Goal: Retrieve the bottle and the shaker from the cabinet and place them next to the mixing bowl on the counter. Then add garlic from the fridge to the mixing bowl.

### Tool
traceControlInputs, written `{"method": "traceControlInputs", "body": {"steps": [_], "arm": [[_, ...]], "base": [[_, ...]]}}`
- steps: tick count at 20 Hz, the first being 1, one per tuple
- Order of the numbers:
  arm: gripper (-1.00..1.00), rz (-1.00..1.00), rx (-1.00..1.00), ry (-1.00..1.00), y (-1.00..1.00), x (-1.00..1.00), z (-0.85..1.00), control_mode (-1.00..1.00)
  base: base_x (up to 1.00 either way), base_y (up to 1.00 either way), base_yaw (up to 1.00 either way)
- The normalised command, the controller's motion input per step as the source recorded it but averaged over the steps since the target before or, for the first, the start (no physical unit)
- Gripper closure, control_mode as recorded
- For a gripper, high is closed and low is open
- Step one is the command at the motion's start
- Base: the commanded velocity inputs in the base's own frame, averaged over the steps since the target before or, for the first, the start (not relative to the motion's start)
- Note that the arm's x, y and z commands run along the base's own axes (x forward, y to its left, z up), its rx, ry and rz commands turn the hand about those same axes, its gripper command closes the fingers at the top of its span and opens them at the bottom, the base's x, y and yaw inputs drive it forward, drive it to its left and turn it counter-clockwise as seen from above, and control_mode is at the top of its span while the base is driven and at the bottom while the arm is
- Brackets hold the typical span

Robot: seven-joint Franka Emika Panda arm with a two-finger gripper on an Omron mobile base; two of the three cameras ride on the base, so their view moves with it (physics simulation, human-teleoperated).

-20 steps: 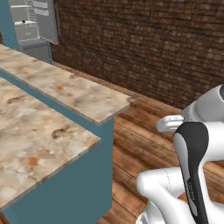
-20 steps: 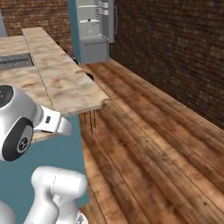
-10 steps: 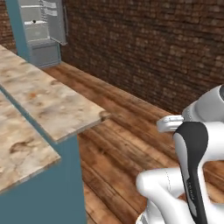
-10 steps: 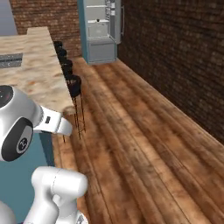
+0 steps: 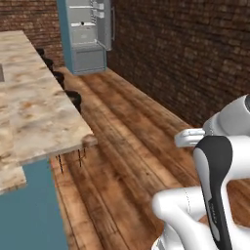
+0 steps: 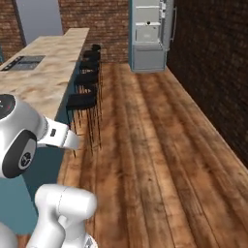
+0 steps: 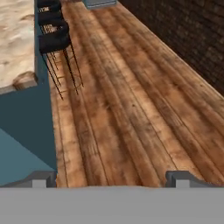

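- A kitchen in a home is shown.
- A tall fridge is seen open at the far end, with white shelves inside.
- A long stone counter is lined with black stools.
- A wood floor and brick walls are seen.

1. A wide lane of wooden floor is being left open between the surface and the brick wall.
2. The surface's edge is being lined by black stools.
3. The lane's far end is being closed by the fridge.
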Motion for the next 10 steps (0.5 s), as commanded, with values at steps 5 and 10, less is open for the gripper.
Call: {"method": "traceControlInputs", "body": {"steps": [5,10], "arm": [[-1.0,0.0,0.0,0.0,0.0,0.0,0.0,1.0],[-1.0,0.0,0.0,0.0,0.0,0.0,0.0,1.0]], "base": [[0.59,-1.0,0.25],[0.89,-1.0,0.32]]}}
